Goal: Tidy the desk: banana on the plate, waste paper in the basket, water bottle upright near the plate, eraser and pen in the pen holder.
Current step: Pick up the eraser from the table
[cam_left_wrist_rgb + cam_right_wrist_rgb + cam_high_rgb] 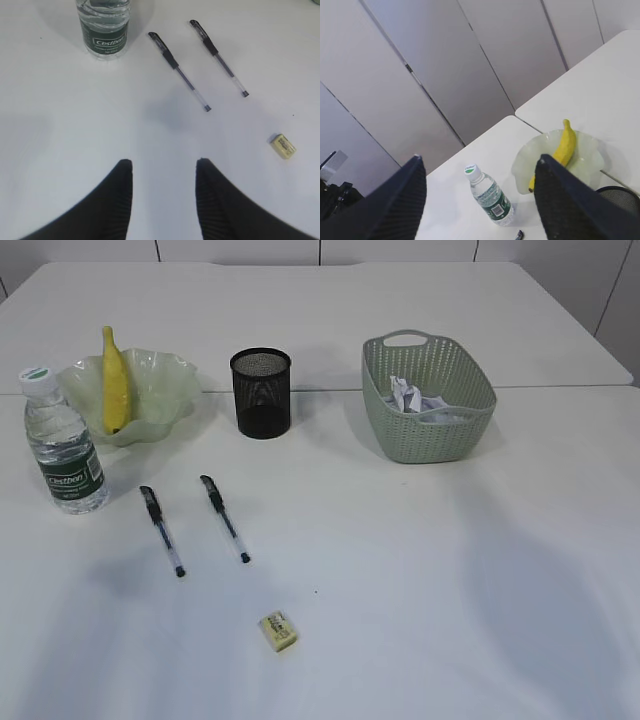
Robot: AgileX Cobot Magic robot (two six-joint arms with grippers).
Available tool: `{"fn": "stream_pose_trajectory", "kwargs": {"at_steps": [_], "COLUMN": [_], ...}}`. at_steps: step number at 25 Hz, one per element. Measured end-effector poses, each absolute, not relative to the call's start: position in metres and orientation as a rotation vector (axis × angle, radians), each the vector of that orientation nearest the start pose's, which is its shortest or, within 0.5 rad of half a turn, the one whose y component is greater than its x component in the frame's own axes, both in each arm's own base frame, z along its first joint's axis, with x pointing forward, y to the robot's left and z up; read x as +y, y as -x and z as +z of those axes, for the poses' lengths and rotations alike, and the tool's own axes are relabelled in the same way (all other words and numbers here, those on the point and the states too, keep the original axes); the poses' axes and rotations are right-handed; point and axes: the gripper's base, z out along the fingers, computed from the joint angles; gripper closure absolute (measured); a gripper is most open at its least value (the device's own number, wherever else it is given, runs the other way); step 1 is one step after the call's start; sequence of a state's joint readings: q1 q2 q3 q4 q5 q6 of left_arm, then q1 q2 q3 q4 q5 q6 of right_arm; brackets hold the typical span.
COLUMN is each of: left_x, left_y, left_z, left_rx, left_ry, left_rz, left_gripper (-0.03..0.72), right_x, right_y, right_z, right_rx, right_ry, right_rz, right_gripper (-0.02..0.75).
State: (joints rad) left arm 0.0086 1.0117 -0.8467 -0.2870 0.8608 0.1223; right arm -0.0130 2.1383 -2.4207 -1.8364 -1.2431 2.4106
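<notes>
The banana (113, 380) lies on the pale green plate (165, 390) at the back left. The water bottle (63, 445) stands upright just left of the plate. Waste paper (412, 398) sits inside the green basket (425, 435). Two pens (162, 530) (224, 518) lie side by side in front of the black mesh pen holder (262, 392). The eraser (279, 630) lies near the front. Neither arm shows in the exterior view. My left gripper (164, 162) hangs open and empty above the table, short of the pens (179, 70) and eraser (283, 145). My right gripper (480, 159) is open and empty, high up.
A seam between two white tables (560, 387) runs behind the basket. In the right wrist view grey wall panels (445, 65) rise beyond the table's far edge, with the bottle (489, 195), the banana (562, 146) and the holder's rim (620, 192) below.
</notes>
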Motion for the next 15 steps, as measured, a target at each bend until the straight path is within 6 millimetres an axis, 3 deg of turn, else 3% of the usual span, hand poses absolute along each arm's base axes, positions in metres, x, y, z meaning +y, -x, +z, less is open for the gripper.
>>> {"fn": "stream_pose_trajectory", "kwargs": {"at_steps": [15], "left_x": [-0.018], "left_y": [-0.189], "left_z": [0.315], "left_rx": [2.482], "left_ry": [0.004], "left_rz": [-0.294], "left_gripper": [0.405], "right_x": [0.066], "right_y": [-0.459], "right_z": [0.447], "right_rx": [1.653], "right_ry": [0.508], "right_rz": [1.063], "right_gripper": [0.237]}}
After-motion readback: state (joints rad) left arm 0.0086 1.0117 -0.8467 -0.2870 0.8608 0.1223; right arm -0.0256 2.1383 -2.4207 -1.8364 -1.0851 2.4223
